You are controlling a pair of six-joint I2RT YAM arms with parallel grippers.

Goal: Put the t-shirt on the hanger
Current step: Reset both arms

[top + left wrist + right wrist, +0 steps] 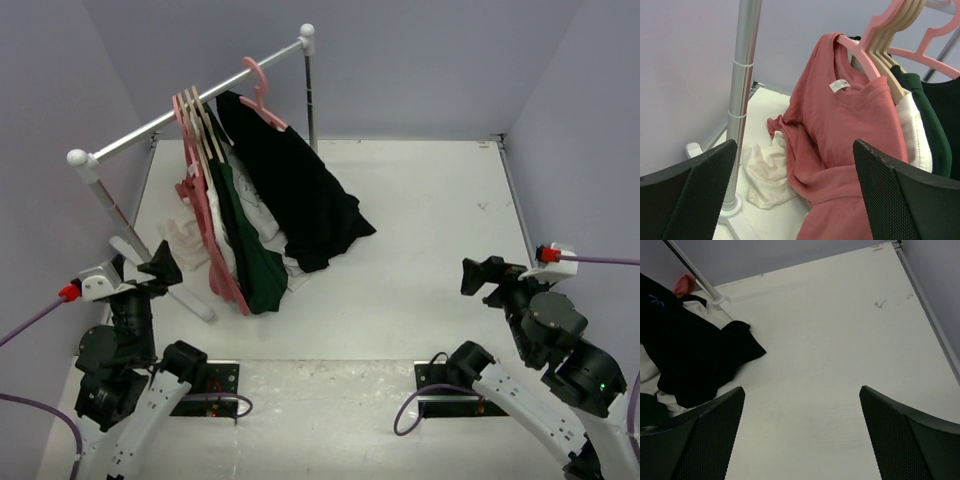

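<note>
The black t-shirt (300, 195) hangs on a pink hanger (262, 95), whose hook sits over the silver rail (190, 105); the shirt's lower end trails onto the table. It also shows in the right wrist view (690, 352) at the left. A pink hanger arm shows at the top right of the left wrist view (930, 55). My left gripper (160, 268) is open and empty near the rack's left foot. My right gripper (482, 275) is open and empty over bare table at the right.
On the same rail hang a pink shirt (850, 150) on a pink hanger, and a dark green garment (250, 255) and a white shirt (262, 222) on pale beige hangers (207, 130). A crumpled white cloth (767, 172) lies by the rack pole (742, 100). Purple walls enclose the table (430, 220).
</note>
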